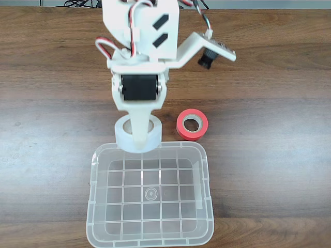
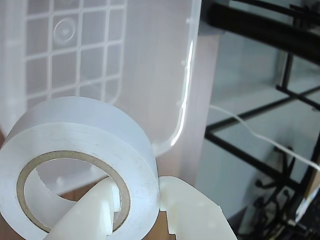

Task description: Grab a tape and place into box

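The end effector point(image 1: 138, 135) is clamped on the tape point(image 1: 138, 134), with one finger point(image 2: 92, 212) passed through the roll's hollow core and the other finger point(image 2: 187, 210) pressing on the outside of the wall, as the wrist view shows; pinching the ring through its wall this way gives a firm hold on a shape too wide to span across. In the fixed view the tape hangs at the far rim of the box point(image 1: 95, 206), overlapping that edge rather than sitting over the box's middle, so it looks carried and not yet delivered. The wrist view agrees: the box's grid-patterned floor point(image 2: 75, 55) lies beyond the roll, and the roll's face is tilted toward the camera, which suits a load held by one side of its wall. The box is set close in front of the arm on the worktop point(image 1: 269, 155), probably so that the carry is short. A red roll point(image 1: 192, 125) lies on the worktop just outside the box's far rim, to the right of the held tape in the fixed view and apart from it. My judgement is that the roll needs to travel further over the box's interior before release, or it may catch the rim.
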